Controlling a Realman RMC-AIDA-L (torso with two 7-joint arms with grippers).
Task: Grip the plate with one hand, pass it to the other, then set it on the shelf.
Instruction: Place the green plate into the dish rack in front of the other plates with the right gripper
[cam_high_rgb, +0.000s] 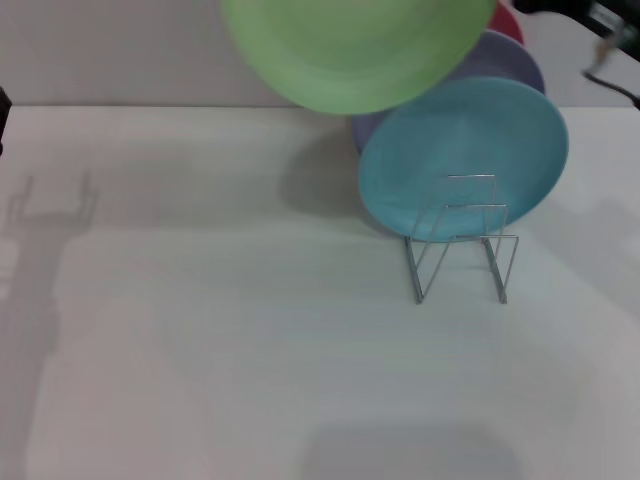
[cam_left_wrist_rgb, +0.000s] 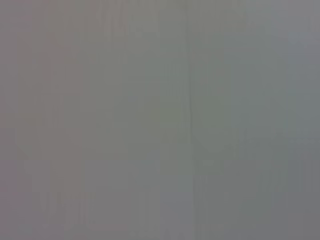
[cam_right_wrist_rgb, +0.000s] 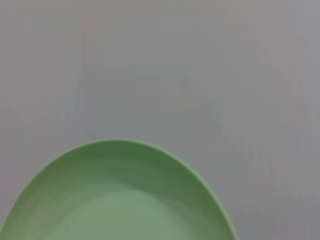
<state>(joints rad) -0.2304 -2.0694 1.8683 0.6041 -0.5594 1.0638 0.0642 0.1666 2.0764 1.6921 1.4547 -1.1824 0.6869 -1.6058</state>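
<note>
The light green plate (cam_high_rgb: 355, 45) hangs in the air at the top of the head view, above the table's far edge and up and to the left of the rack. It also fills the lower part of the right wrist view (cam_right_wrist_rgb: 117, 197), close to that camera, so my right arm holds it. A black part of the right arm (cam_high_rgb: 605, 20) shows at the top right. The silver wire rack (cam_high_rgb: 462, 250) stands right of centre on the table. My left gripper is barely in view at the left edge. The left wrist view shows only a plain grey surface.
A light blue plate (cam_high_rgb: 470, 150) stands upright in the rack. A lavender plate (cam_high_rgb: 515, 60) stands behind it, with a red edge (cam_high_rgb: 510, 22) behind that. The white table (cam_high_rgb: 220, 330) spreads left and front. A gripper's shadow (cam_high_rgb: 50, 205) lies at the left.
</note>
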